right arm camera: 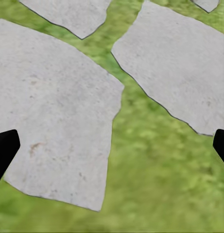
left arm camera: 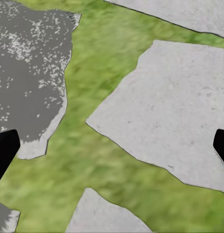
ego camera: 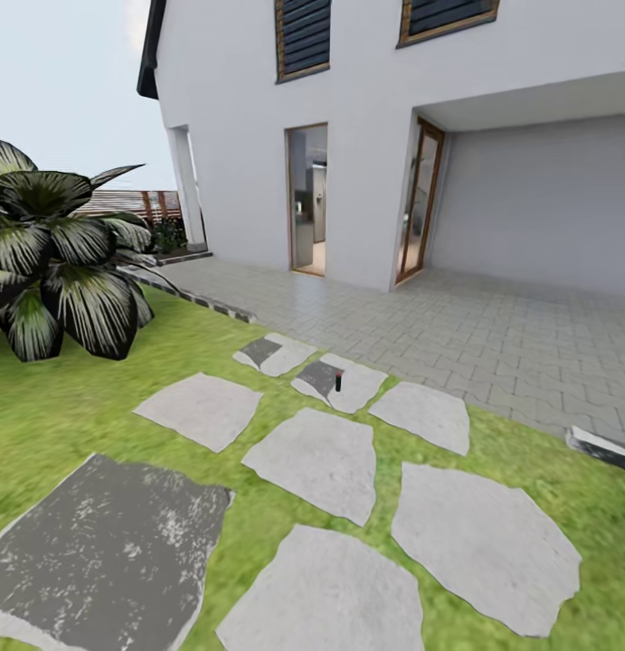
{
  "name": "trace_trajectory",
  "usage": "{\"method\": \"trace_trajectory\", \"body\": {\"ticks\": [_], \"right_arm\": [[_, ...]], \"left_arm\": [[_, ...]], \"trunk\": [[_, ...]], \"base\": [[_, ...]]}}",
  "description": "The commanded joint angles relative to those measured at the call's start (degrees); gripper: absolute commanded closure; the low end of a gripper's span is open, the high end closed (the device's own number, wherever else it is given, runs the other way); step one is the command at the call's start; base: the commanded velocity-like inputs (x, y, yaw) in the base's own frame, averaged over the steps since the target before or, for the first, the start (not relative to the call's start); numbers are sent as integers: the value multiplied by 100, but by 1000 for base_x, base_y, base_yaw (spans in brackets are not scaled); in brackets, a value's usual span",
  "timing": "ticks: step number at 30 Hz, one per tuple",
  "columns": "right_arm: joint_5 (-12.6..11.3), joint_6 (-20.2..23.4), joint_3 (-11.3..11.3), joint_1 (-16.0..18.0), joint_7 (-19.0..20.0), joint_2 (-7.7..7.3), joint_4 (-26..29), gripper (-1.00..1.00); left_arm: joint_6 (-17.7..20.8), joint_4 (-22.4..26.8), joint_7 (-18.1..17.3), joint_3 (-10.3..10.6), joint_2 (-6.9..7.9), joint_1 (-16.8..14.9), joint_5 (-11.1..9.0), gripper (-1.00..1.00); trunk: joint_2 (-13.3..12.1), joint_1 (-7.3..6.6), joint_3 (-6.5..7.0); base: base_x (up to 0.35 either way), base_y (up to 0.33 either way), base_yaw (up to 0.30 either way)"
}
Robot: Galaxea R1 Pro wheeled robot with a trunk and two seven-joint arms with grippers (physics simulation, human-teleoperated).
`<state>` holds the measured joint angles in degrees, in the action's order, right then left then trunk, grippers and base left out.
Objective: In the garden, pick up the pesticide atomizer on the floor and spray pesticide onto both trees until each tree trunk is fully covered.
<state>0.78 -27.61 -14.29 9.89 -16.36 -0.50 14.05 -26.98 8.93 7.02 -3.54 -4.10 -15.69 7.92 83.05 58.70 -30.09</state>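
Green lawn (ego camera: 59, 407) with flat grey stepping stones (ego camera: 317, 457) runs to a paved grey terrace (ego camera: 493, 334) before the white house (ego camera: 393, 117). Both the left gripper (left arm camera: 112, 150) and right gripper (right arm camera: 112, 150) hang wide open and empty over grass gaps between stone edges. Well ahead of the fingers, a small dark atomizer with a red top (ego camera: 338, 380) stands upright on a far stone, open ground around it.

I am looking at pale grey stones (ego camera: 321, 457) set in mottled green grass (ego camera: 50, 416). One slab (ego camera: 104, 551) is showing dark grey, flecked with white. The house (ego camera: 240, 127) is glowing white, its door frames (ego camera: 419, 208) brown. The plant (ego camera: 63, 262) is wearing dark green leaves striped pale. My fingertips (left arm camera: 4, 150) are showing black.
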Motion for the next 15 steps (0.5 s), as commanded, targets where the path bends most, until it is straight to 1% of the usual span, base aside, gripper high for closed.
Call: {"method": "trace_trajectory", "body": {"ticks": [1, 10, 15], "right_arm": [[9, 0, -46, 4, -53, -3, -9, -100], [16, -3, -47, 4, -52, -3, -32, -100], [18, -6, -47, 4, -52, -3, -32, -100]], "left_arm": [[-20, -5, 28, -35, -3, -4, 60, -100], [-30, 15, 14, 25, -26, -4, 62, -100], [-34, 20, 16, 22, -32, -4, 64, -100]], "trunk": [[3, 3, -6], [3, 3, -6], [3, 3, -6]], "base": [[344, -4, 0], [348, -2, 0], [350, -18, 0]]}}
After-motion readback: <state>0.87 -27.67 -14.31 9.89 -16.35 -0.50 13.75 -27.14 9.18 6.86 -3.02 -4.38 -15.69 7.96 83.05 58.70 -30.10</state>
